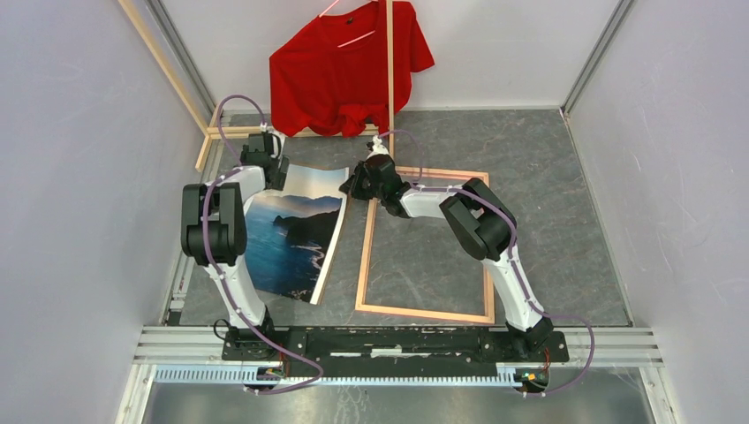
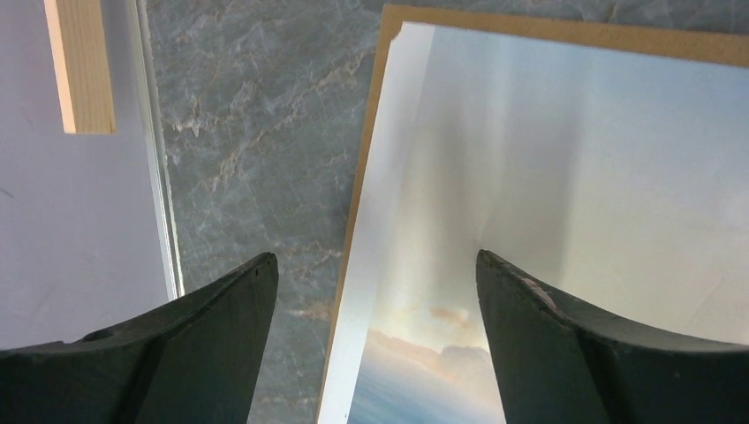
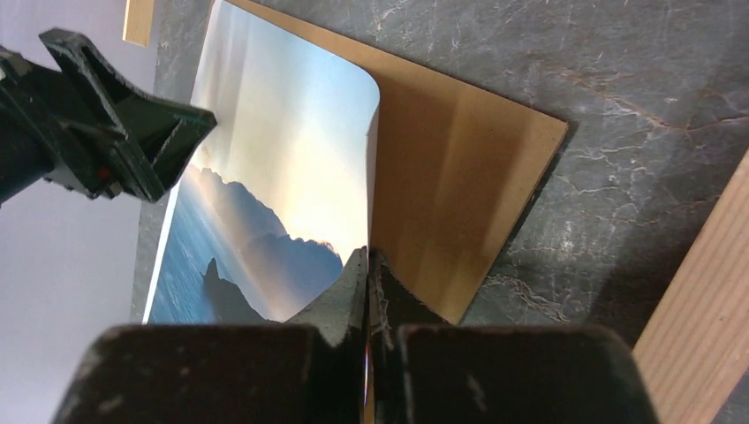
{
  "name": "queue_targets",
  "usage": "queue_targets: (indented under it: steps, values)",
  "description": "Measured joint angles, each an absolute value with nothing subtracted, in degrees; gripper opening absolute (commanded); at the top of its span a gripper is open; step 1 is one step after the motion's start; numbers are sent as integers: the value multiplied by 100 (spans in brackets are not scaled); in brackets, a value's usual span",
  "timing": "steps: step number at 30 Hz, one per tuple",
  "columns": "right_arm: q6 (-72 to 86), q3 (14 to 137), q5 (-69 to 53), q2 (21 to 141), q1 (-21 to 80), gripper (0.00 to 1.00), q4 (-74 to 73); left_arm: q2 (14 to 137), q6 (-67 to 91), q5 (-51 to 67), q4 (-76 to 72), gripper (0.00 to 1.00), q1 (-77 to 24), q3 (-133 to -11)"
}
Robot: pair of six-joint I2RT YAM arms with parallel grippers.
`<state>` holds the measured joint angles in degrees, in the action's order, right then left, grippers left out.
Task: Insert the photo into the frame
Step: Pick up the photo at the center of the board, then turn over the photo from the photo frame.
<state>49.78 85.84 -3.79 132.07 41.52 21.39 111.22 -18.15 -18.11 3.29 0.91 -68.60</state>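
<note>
The grey surface fills the top view, with white walls close on three sides. The biggest thing on it is the frame. It lies flat, a bit toward 3 o'clock from the middle, and bare grey shows through its hole. There is wide open room at 3 o'clock of the frame.

At 12 o'clock a red shirt hangs on a rack of wooden sticks.

The photo lies picture side up at 9 o'clock of the frame, outside it. Only a thin strip of bare grey is between them. The wall is close at 9 o'clock of the photo. Its 3 o'clock edge is lifted and bent up near the far corner.

Under the photo is a brown board. Its edges stick out past the photo at the far end.

The right fingers are pressed together and pinch the lifted edge of the photo. The left fingers are spread wide at the photo's far 9 o'clock corner. One is over bare grey and one is over the pale sky. I cannot tell if they touch it.
</note>
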Motion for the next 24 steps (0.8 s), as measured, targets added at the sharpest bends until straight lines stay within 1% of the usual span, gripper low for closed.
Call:
queue_targets:
  steps: [1,2,6,9,12,14,16,19,22,24]
  values:
    - [4978,8584,-410,13207,4152,0,2139,11063,-1813,-1785,482,99,95,-6864]
    - [4969,8584,-432,13205,4152,0,2137,11004,-1815,-1747,624,100,99,-6866]
    - [4838,8488,-589,12967,4147,0,2115,10554,-1813,-1363,1723,100,148,-6864]
    - [4582,8117,-799,12296,4117,0,2016,10014,-1813,-1079,2451,100,172,-6866]
    - [4252,7496,-1116,11161,4034,0,1896,9441,-1815,-858,2958,100,183,-6871]
    - [4032,6925,-1358,10162,3859,0,1791,9070,-1826,-729,3212,100,191,-6873]
    - [3782,6410,-1535,9159,3524,0,1581,8777,-1833,-650,3363,100,191,-6851]
    - [3343,5900,-1592,7653,2729,0,880,8532,-1835,-548,3474,100,191,-6726]
    - [2773,5975,-985,6416,1990,0,-281,8475,-1835,-464,3566,100,191,-6547]
    - [2324,6320,-263,5736,1850,0,-1103,8475,-1833,-390,3638,100,191,-6436]
